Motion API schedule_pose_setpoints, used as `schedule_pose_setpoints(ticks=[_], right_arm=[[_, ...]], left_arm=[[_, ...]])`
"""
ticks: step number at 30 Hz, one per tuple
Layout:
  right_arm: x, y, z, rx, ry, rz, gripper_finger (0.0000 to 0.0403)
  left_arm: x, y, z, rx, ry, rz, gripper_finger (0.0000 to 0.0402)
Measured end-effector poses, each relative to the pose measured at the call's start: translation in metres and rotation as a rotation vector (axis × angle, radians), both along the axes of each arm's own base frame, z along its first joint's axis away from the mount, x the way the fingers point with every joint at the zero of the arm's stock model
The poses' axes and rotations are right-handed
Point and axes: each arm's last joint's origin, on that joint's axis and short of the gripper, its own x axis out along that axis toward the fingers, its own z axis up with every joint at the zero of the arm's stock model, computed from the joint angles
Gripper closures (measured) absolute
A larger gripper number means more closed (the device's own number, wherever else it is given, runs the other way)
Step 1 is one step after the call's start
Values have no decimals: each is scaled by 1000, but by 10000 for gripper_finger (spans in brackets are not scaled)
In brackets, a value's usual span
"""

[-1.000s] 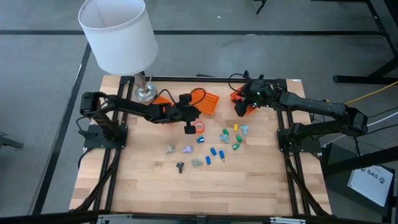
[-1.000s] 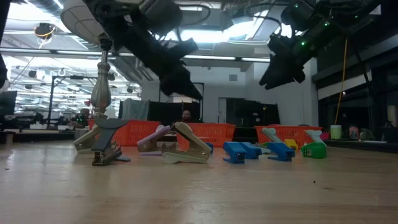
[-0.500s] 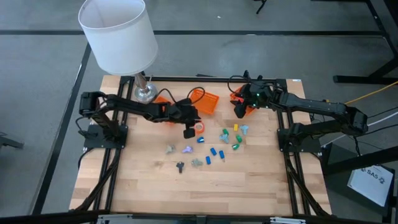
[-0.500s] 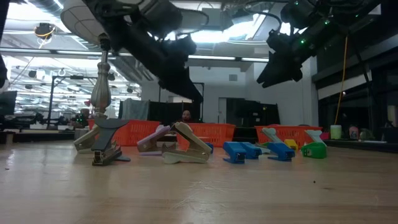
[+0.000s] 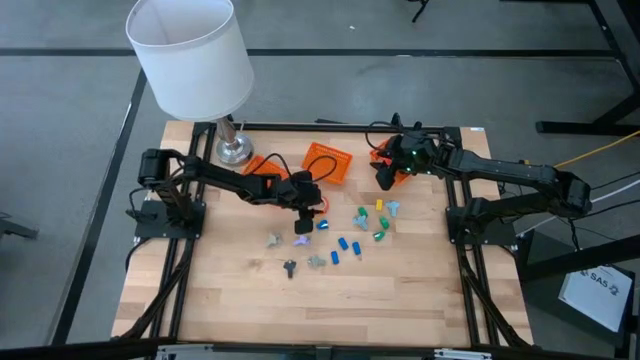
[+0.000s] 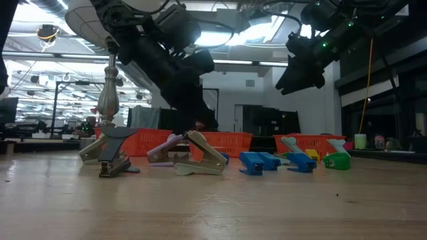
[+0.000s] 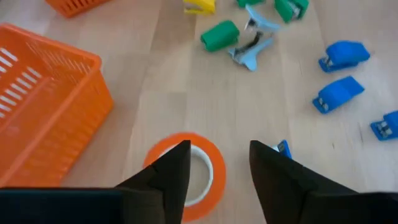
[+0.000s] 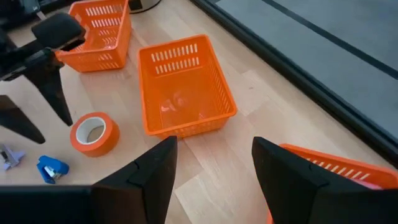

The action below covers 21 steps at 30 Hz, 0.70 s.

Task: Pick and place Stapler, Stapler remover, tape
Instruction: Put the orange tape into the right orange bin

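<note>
An orange roll of tape (image 7: 212, 165) lies flat on the wooden table (image 5: 230, 300), next to an orange basket (image 5: 328, 162). My left gripper (image 7: 221, 149) stands open just above it, pointing slantwise down. One finger is over the roll's ring and the other is beyond its side. Whether a finger touches the roll, I cannot tell. In the high view the gripper (image 5: 304, 222) hides most of the tape (image 5: 321, 209). Blue staplers (image 5: 345, 244), green ones (image 5: 380, 235) and pale staple removers (image 5: 300, 240) lie scattered toward the near side. My right gripper (image 8: 214, 149) waits open and empty at the far right.
Three orange baskets stand along the far edge: one (image 8: 102, 34) behind my left arm, one (image 8: 186, 84) in the middle, and one (image 8: 329, 168) under my right gripper (image 5: 386, 176). A lamp with a white shade (image 5: 190, 55) stands at the far left corner.
My left gripper has sunk toward the tape and shifted a little toward the table's near edge. It has rolled about its own axis and opened its fingers. It now covers most of the roll in the high view. The tape has stayed in place.
</note>
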Motion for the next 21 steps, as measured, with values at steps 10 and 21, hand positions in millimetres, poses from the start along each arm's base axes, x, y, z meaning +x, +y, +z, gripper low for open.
schedule_pose_setpoints(ticks=[10, 21], right_arm=[[8, 7, -7, 12, 31, 40, 189], [17, 8, -23, 32, 101, 60, 189]], left_arm=[[3, -10, -25, 9, 91, -16, 226], [5, -10, -34, 60, 120, 5, 229]])
